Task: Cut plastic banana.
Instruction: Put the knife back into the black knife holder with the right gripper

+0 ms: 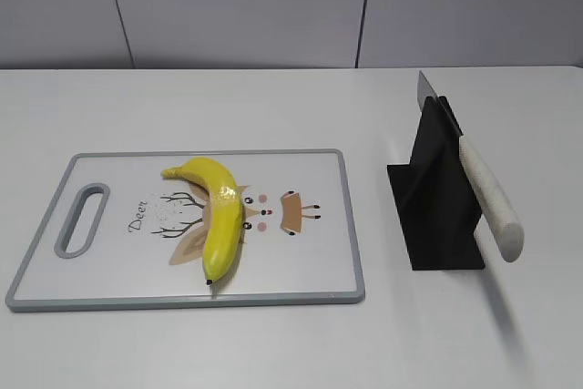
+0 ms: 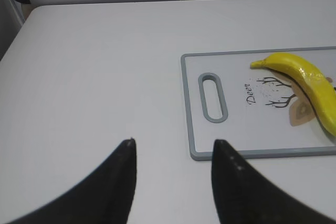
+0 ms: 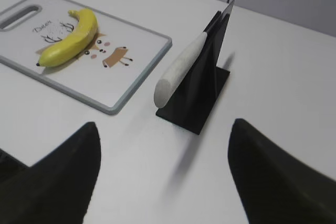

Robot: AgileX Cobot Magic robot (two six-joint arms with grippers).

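The plastic banana (image 1: 219, 216) lies on a white cutting board (image 1: 310, 261) with a grey rim; it is yellow, curved, with a dark tip toward the front. It also shows in the left wrist view (image 2: 310, 85) and the right wrist view (image 3: 71, 38). A knife with a white handle (image 1: 490, 202) rests slanted in a black stand (image 1: 435, 211), also in the right wrist view (image 3: 181, 69). My left gripper (image 2: 173, 148) is open and empty over bare table, left of the board. My right gripper (image 3: 165, 129) is open and empty, in front of the stand. Neither gripper shows in the exterior view.
The cutting board (image 2: 191, 129) has a handle slot (image 1: 82, 219) at its left end and a deer drawing. The white table (image 1: 273, 107) ends at a grey wall behind. The table's left edge shows in the left wrist view (image 2: 13, 35).
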